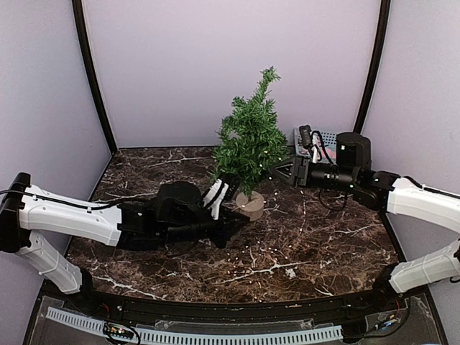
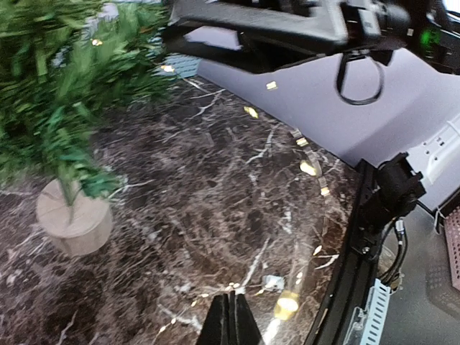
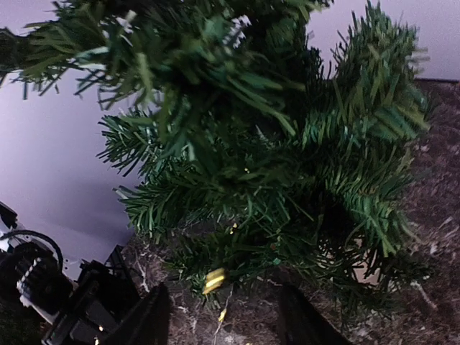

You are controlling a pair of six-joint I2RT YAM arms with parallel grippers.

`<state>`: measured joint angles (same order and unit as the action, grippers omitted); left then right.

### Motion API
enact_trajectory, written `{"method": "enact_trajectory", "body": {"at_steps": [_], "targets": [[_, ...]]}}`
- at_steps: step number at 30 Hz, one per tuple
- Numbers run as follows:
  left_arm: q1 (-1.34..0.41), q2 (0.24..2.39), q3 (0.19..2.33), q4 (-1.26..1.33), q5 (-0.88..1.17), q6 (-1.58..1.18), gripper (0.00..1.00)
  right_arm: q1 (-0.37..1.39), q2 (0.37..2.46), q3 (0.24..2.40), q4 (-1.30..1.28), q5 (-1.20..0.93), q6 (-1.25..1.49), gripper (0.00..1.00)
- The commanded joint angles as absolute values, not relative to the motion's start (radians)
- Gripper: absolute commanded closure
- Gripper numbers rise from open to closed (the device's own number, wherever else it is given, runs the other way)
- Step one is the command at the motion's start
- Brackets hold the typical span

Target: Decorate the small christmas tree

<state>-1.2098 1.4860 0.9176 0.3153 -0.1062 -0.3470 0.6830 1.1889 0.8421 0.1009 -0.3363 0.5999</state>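
Small christmas tree (image 1: 250, 140) stands upright on the marble-patterned surface (image 1: 323, 244), a little toward 12 o'clock from its middle, on a round wooden base (image 1: 250, 205).

In the top view the left arm lies low across the surface, its tip near the base's 9 o'clock side. Whether its tips touch the wood cannot be told there. The left wrist view settles the left end effector (image 2: 230, 320): its fingers are pressed together with nothing between them. It points over bare surface, with the base (image 2: 72, 219) off at 10 o'clock.

The right end effector (image 1: 277, 171) reaches the foliage from 3 o'clock at mid-height. Only the right wrist view shows its fingers (image 3: 151, 316) spread apart below the small christmas tree (image 3: 287, 158). A small yellow piece (image 3: 214, 280) hangs among the lowest branches above the gap.

Tiny warm lights (image 2: 309, 167) dot the surface, glowing clearly in the left wrist view and mere specks (image 1: 248, 257) from above.
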Motion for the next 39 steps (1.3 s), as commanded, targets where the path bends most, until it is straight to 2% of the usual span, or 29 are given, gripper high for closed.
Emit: {"method": "enact_trajectory", "body": {"at_steps": [1,6,10,15,22,27,32,39], "targets": [[-1.166,1.392,0.889,0.151,-0.23,-0.419,1.0,0.691,1.101,0.837,0.09,-0.279,0.599,0.36],[-1.13,1.359,0.89,0.027,-0.279,-0.461,1.0,0.699,1.004,0.787,0.004,-0.259,0.614,0.13],[-1.096,1.34,0.883,-0.048,-0.322,-0.503,1.0,0.701,0.919,0.734,-0.051,-0.231,0.648,0.06],[-1.078,1.315,0.881,-0.098,-0.355,-0.525,1.0,0.702,0.878,0.674,-0.119,-0.224,0.675,0.11],[-1.066,1.253,0.852,-0.145,-0.386,-0.53,1.0,0.706,0.784,0.613,-0.269,-0.194,0.697,0.07],[-1.054,1.201,0.839,-0.183,-0.41,-0.527,1.0,0.723,0.728,0.547,-0.321,-0.242,0.766,0.1],[-1.038,1.144,0.83,-0.203,-0.42,-0.512,1.0,0.841,0.745,0.487,-0.405,-0.185,0.837,0.15],[-1.034,1.124,0.825,-0.178,-0.37,-0.481,1.0,1.067,0.911,0.484,-0.483,0.007,0.918,0.24]]}}
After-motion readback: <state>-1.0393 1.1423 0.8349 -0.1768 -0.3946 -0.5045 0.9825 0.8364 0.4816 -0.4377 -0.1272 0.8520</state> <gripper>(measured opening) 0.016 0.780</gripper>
